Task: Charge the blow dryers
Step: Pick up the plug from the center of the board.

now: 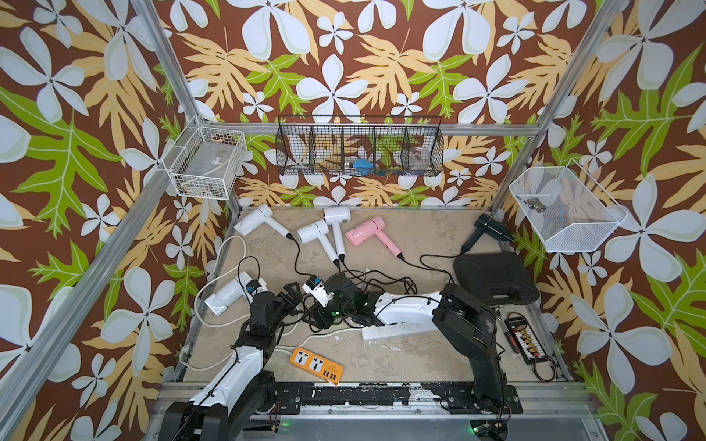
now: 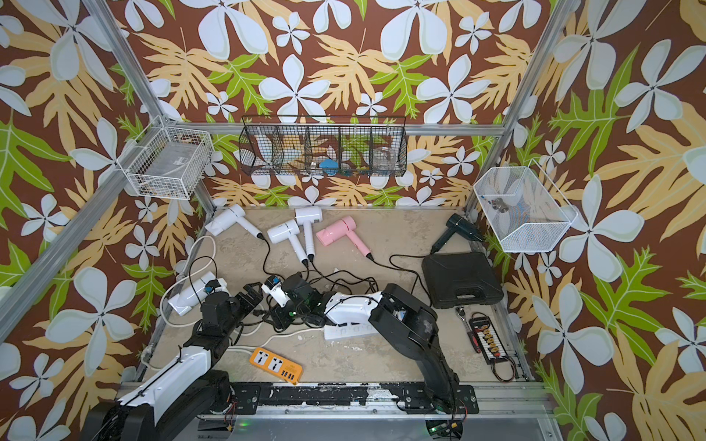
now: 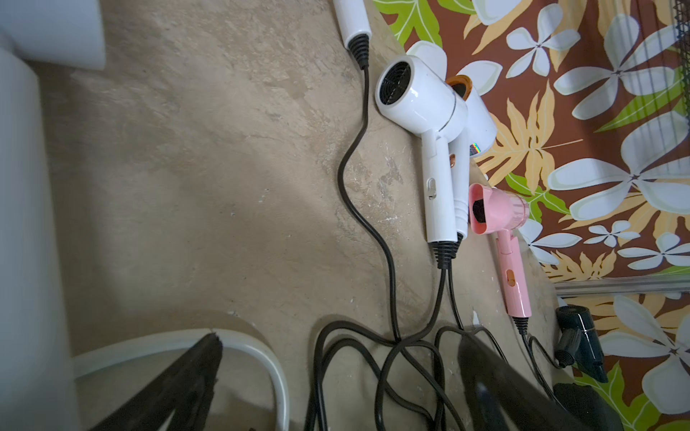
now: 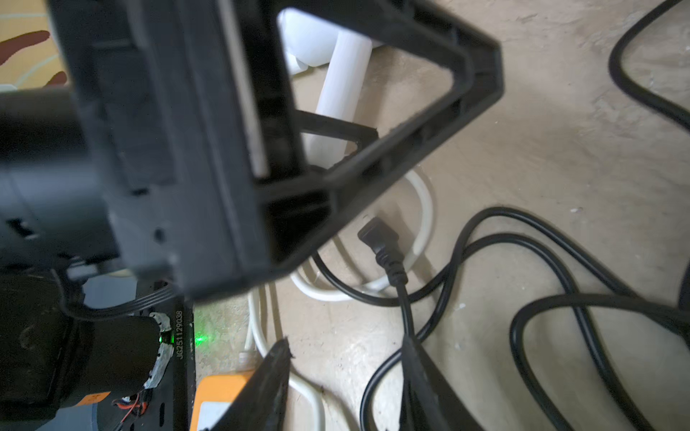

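Five blow dryers lie along the back of the table: three white [image 1: 259,223] [image 1: 317,235] [image 1: 338,225], one pink [image 1: 368,233] and one black [image 1: 489,229]. Another white one [image 1: 229,294] lies at the left. Their black cords [image 1: 366,278] tangle mid-table. My left gripper [image 3: 343,373] [image 1: 292,292] hovers open over that tangle, holding nothing. My right gripper [image 4: 345,349] [image 1: 311,324] is low beside it, its jaws apart. One black cord [image 4: 405,298] runs against its finger [image 4: 418,373]. That cord's plug [image 4: 377,235] lies free on the table just ahead.
A long white power strip [image 1: 389,330] lies partly under my right forearm. An orange power strip [image 1: 316,365] sits near the front edge, its white cable [image 4: 422,209] looping by the plug. At the right are a black case [image 1: 496,277] and a tool set [image 1: 523,340]. Wire baskets [image 1: 359,147] hang on the walls.
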### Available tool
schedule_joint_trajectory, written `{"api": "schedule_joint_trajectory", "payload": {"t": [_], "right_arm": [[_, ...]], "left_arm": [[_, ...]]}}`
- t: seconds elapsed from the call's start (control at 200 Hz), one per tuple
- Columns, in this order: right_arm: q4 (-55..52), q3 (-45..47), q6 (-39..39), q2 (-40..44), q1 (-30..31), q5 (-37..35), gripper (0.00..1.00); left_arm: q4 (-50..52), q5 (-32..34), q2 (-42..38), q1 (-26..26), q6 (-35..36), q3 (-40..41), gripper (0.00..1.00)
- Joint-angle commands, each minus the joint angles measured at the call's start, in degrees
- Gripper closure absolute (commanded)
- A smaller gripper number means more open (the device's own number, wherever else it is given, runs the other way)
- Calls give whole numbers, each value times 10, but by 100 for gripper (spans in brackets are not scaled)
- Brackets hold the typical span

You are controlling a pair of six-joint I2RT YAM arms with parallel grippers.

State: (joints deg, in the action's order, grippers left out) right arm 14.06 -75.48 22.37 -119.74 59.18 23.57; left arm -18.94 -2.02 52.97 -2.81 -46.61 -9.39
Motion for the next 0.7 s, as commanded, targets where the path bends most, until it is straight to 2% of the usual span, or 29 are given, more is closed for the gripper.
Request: {"api": "schedule_joint_trajectory", "payload": {"t": [0.0,0.18,0.691], "right_arm": [[3,-27,11,-25,-1,40,53],[-2,-62,16,-64,-1,60,58],[-11,-88,25,-107,-18,79,58]], "left_arm": [[-28,-31,12,9,-11,1,0],[-44,-43,34,11,-14,0,0],[-29,-31,57,11,-6,-8,0]]}}
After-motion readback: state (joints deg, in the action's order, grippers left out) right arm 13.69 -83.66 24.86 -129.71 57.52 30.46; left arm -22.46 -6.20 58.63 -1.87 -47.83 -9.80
